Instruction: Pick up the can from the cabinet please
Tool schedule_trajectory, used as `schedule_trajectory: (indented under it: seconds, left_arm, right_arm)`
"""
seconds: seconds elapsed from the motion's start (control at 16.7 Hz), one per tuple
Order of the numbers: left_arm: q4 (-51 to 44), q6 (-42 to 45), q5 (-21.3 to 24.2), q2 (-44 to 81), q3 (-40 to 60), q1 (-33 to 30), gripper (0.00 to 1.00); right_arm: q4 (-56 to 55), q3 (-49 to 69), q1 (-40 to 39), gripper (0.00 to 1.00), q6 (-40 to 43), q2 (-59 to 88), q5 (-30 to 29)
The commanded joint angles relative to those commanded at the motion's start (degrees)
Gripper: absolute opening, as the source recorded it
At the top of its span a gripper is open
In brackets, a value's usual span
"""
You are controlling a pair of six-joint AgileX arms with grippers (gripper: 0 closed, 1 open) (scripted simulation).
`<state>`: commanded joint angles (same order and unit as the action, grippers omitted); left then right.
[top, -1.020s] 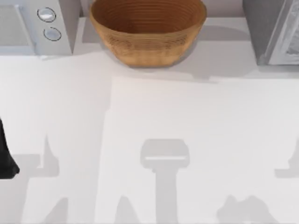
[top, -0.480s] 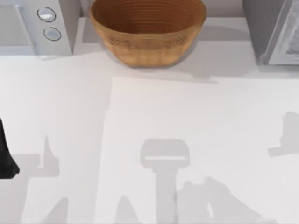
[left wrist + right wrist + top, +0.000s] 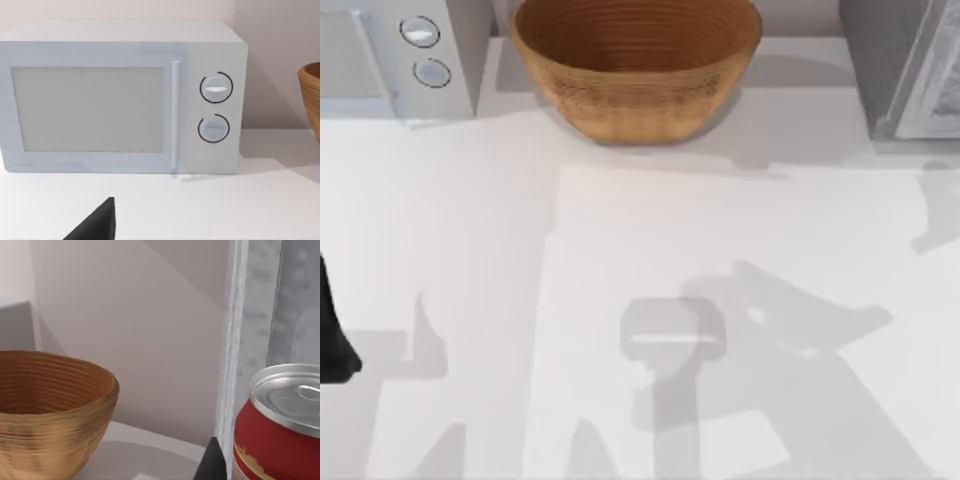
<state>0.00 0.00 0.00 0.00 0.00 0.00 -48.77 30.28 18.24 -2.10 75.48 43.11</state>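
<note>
The can [image 3: 280, 425], red with a silver top, stands upright in the right wrist view, just beside the grey upright edge of the cabinet [image 3: 235, 340]. A dark tip of the right arm's jaws [image 3: 211, 462] shows next to the can's side; I cannot tell whether those jaws are open or closed. In the top view the cabinet sits at the table's [image 3: 650, 250] far right corner, a wicker bowl [image 3: 635, 65] at the back middle, and a microwave [image 3: 395, 55] at the back left. The left arm [image 3: 332, 335] is parked at the table's left edge; its jaws' state cannot be told.
</note>
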Motion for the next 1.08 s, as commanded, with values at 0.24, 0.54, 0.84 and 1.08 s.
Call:
schedule_trajectory:
  seconds: [0.24,0.54,0.84,1.08]
  left_arm:
    - [0.0,0.0,0.0,0.0,0.0,0.0,1.0]
    - [0.0,0.0,0.0,0.0,0.0,0.0,1.0]
    - [0.0,0.0,0.0,0.0,0.0,0.0,1.0]
    - [0.0,0.0,0.0,0.0,0.0,0.0,1.0]
  right_arm:
    - [-14.83,9.24,5.18,0.0,-0.53,23.79,12.18]
    - [-29.51,18.32,10.21,0.0,-0.93,48.22,24.03]
    - [-36.88,22.87,12.57,0.0,-1.14,60.2,29.87]
    - [-37.28,23.11,12.68,0.0,-1.16,60.82,30.18]
